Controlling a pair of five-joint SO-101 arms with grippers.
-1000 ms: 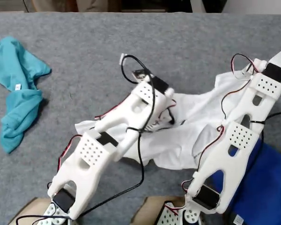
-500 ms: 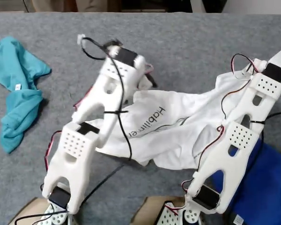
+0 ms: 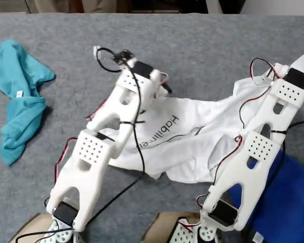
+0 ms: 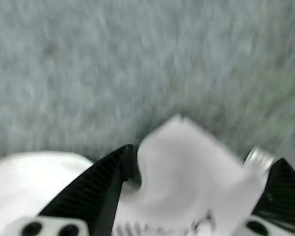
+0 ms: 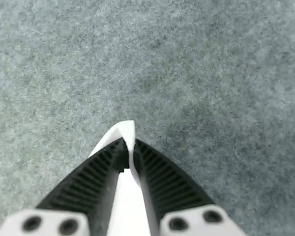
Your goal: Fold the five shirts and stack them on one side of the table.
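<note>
Nearest the arms' bases, a blue shirt [image 3: 289,202] lies bunched at the right edge of the grey table [image 3: 218,45], partly under the right arm's lower links. Just beyond it the white shirt [image 3: 192,147] lies loosely spread across the middle of the table, print side up and creased, its lower hem rumpled between the two arms.

The left gripper [image 4: 204,157] is at the white shirt's upper left edge. Its black fingers [image 4: 103,182] stand wide apart, with a flap of white cloth rising between them; the view is blurred, so whether they press on the cloth cannot be told. Grey table shows past the flap.

The right gripper [image 5: 129,147] is closed tight, its two ribbed fingers [image 5: 98,172] pinching a thin edge of the white shirt, which pokes out as a small point past the tips, over the table. In the high view the right arm runs up along the shirt's right side towards the table's right edge.

Farther off, well apart from the white shirt, a teal shirt [image 3: 17,96] lies crumpled at the left side of the table.
</note>
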